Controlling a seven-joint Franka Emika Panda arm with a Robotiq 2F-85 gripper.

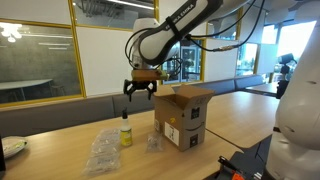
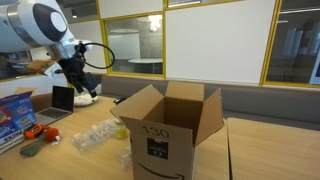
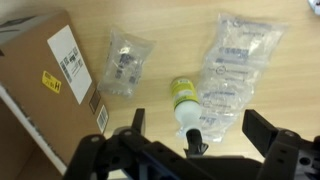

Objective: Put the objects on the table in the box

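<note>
On the table (image 1: pixel 245 115), the yellow bottle (image 1: pixel 126 133) stands upright beside the box (image 1: pixel 183 115). The gripper (image 1: pixel 139 92), spread wide, hangs higher than the bottle, off to one side of it.

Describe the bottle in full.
The bottle is small, yellow and black-capped, plastic by its look. It stands upright on the table, between the big bag and the box, clear of the box; whether it touches the bag cannot be told. The open claw hangs higher, off to one side, not touching.
</note>
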